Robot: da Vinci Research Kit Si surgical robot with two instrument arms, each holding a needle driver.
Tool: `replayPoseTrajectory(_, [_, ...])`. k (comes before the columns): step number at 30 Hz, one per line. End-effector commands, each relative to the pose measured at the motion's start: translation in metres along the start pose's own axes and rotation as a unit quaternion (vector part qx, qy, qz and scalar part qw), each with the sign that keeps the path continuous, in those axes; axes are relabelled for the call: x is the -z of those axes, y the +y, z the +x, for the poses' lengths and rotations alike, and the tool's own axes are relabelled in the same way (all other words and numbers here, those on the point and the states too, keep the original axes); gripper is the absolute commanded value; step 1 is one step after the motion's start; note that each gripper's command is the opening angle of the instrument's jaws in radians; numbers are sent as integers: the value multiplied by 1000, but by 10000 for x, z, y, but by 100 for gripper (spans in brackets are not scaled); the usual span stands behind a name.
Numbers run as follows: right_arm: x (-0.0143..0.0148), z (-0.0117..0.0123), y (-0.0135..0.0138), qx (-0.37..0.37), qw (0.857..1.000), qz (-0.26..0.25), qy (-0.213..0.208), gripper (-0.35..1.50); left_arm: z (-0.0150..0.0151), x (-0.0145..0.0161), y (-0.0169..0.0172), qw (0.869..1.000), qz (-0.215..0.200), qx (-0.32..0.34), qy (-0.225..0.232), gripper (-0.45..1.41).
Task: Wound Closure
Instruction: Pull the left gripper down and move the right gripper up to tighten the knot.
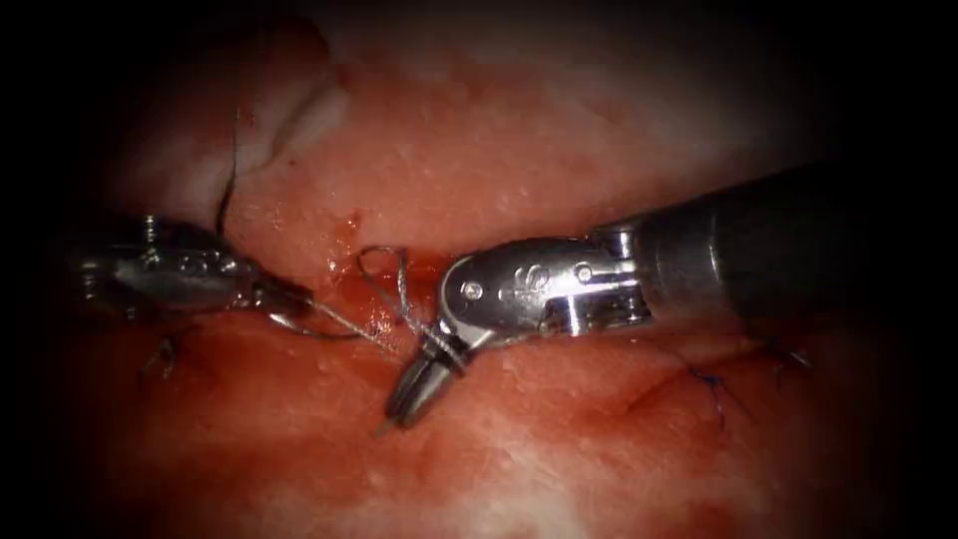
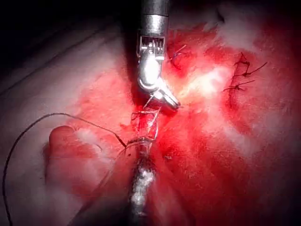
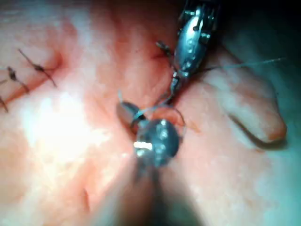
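Left claw clenched on thread at nine o'clock; right claw clenched, thread looped round it. Thread looks thin, limp, slippery: grip near its end.

The right tool has a dark shaft and a shiny silver wrist with round screws (and a small engraved mark). The left tool is silver too, with small round rivets.
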Motion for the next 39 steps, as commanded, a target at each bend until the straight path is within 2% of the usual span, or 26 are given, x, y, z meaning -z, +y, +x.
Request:
replayPoseTrajectory(1, [13, 3, 12, -2, 1000, -15, 6, -35, 0, -7, 3, 1000, 1, -2, -1, -45])
replayPoseTrajectory(2, [13, 3, 12, -2, 1000, -15, 6, -35, 0, -7, 3, 1000, 1, -2, -1, -45])
replayPoseTrajectory(3, [31, 6, 20, -2, 999, -37, 12, -35, 1, -4, 13, 1000, 0, -2, -3, -45])
replayPoseTrajectory(5, [38, 7, 23, -4, 999, -45, 14, -35, 2, -3, 18, 1000, 1, -2, -3, -45])
replayPoseTrajectory(6, [54, 4, 32, -6, 998, -64, 16, -35, 6, 2, 35, 1000, 0, -3, -4, -43])
replayPoseTrajectory(9, [60, -2, 37, -11, 997, -73, 15, -35, 10, 6, 49, 1000, 0, -2, -4, -42])
replayPoseTrajectory(15, [71, -22, 55, -21, 994, -104, 13, -35, 34, 23, 126, 1000, -6, -5, -6, -38])
replayPoseTrajectory(19, [75, -24, 64, -24, 993, -116, 13, -35, 39, 33, 159, 1000, -8, -11, -6, -37])
replayPoseTrajectory(23, [78, -25, 69, -24, 992, -122, 12, -35, 34, 40, 171, 1000, -10, -14, -6, -37])
replayPoseTrajectory(27, [89, -30, 78, -23, 990, -141, 4, -35, 15, 55, 180, 1000, -13, -26, -7, -37])
replayPoseTrajectory(32, [102, -36, 89, -27, 986, -167, 0, -35, 8, 57, 187, 1000, -12, -26, -8, -35])
replayPoseTrajectory(39, [118, -44, 93, -29, 981, -191, -4, -35, 2, 63, 216, 999, -12, -28, -8, -33])
